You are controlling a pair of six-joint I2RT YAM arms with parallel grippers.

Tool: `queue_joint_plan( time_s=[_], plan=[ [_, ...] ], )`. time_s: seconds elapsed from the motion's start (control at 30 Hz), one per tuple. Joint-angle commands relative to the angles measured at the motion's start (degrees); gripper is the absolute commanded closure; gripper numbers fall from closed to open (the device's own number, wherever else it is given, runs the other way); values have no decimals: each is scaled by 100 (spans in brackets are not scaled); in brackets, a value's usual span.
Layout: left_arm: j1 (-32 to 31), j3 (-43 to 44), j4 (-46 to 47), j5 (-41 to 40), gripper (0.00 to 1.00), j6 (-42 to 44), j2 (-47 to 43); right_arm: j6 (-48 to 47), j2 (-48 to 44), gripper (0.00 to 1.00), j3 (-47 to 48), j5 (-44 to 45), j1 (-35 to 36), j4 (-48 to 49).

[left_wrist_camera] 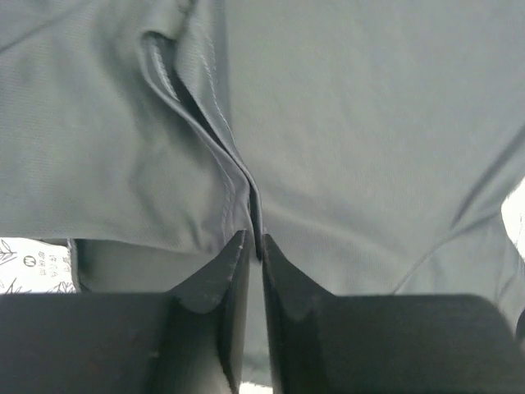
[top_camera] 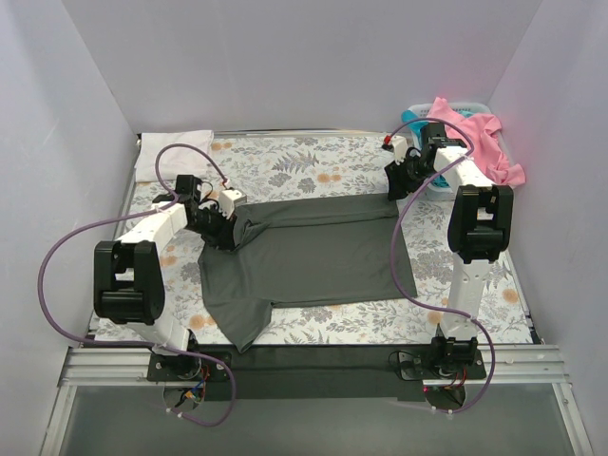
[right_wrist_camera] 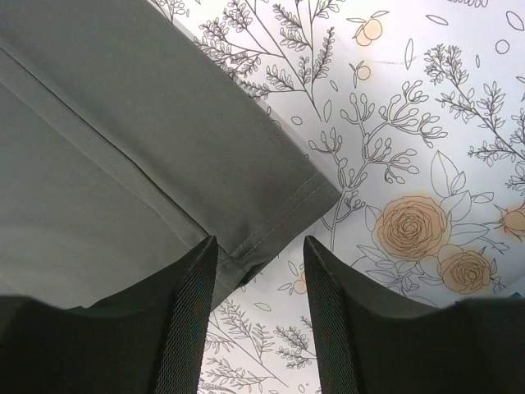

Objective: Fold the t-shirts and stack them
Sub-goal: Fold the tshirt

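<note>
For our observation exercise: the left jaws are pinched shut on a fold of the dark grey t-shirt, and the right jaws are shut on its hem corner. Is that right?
Not quite. The right wrist view shows the right jaws standing open, the hem corner of the dark grey t-shirt lying ungripped below them. The left jaws are indeed pinched shut on a fold.

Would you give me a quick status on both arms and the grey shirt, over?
Left gripper shut on a fold of the charcoal t-shirt. Right gripper open, hem corner between its fingers. Shirt spread on floral cloth, no obstruction seen.
</note>
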Motion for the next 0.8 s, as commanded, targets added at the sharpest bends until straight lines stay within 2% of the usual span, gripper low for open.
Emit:
queue_joint_plan(
  time_s=[0.0,0.13,0.2,0.23,0.3,0.33,0.47,0.63,0.77],
  plan=[
    [-16,215,-567,210,84,900,-428,-157,-235,56,149,-24,2,-119],
    [-16,311,-805,184,82,1349,-482,-192,-191,57,202,-33,46,-145],
    [-16,416,-551,140,80,887,-403,-192,-182,57,211,-41,73,-162],
    [-16,556,-480,183,72,719,-350,-201,-173,57,202,-50,99,-154],
    [-50,706,-51,280,63,183,-131,-201,-156,57,193,-59,116,-154],
    [-77,768,81,272,47,-394,-34,-183,-138,57,202,-59,125,-145],
    [-367,1094,662,-245,44,-1250,476,-157,-112,57,228,-59,134,-145],
    [-718,1261,812,-405,46,-1550,924,-131,-59,57,299,-59,134,-154],
    [-921,1252,760,-589,58,-1709,1153,-104,-24,57,325,-59,143,-154]
  ],
)
